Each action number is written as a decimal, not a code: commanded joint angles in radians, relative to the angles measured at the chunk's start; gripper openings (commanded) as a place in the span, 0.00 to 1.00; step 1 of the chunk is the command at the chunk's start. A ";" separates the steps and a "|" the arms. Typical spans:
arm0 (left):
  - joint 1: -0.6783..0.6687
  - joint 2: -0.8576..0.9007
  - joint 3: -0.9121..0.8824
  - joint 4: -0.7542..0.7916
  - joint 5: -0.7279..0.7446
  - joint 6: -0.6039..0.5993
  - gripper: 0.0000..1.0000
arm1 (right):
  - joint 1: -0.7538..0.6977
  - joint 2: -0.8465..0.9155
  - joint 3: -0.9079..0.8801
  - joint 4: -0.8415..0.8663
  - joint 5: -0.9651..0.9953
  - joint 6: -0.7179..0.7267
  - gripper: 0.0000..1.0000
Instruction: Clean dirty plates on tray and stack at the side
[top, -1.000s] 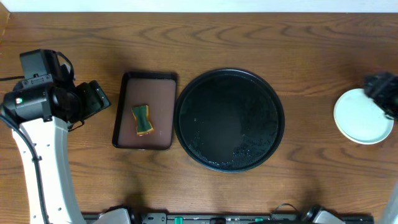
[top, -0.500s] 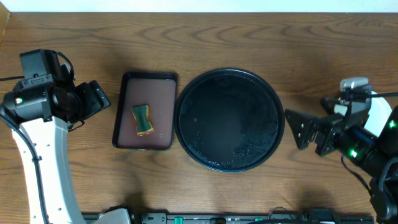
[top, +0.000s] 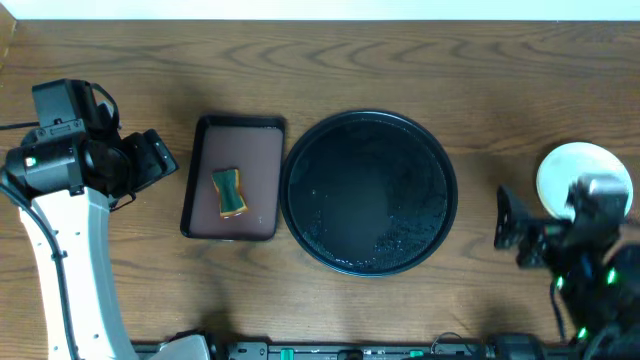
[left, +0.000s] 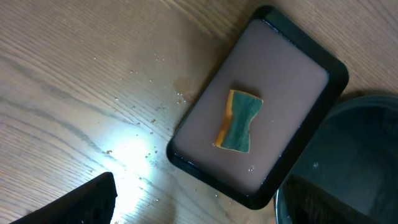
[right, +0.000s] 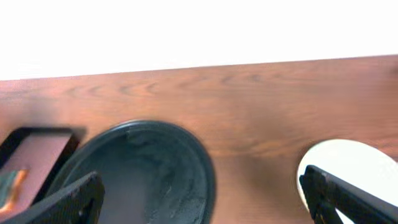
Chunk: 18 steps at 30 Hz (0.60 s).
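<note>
Now the right gripper (top: 503, 225) has drawn back from the large round black tray (top: 370, 190) toward the near right corner, uncovering more of the pale round glossy plate (top: 570, 170) by the right edge. Its fingers are spread wide, holding nothing. The left gripper (top: 152, 160), near the left edge, is spread. Droplets fleck the black tray at the centre of the brown wooden table (top: 400, 60). Just left sits a dark-brown rectangular tray (top: 260, 170) bearing a green-and-yellow sponge (top: 229, 192).
</note>
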 joint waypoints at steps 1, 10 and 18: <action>0.004 -0.006 0.009 -0.005 -0.009 -0.008 0.87 | 0.010 -0.185 -0.183 0.014 0.091 -0.013 0.99; 0.004 -0.006 0.009 -0.005 -0.009 -0.008 0.87 | 0.009 -0.503 -0.650 0.328 0.163 -0.006 0.99; 0.004 -0.006 0.009 -0.005 -0.009 -0.008 0.87 | 0.009 -0.516 -0.886 0.661 0.164 -0.001 0.99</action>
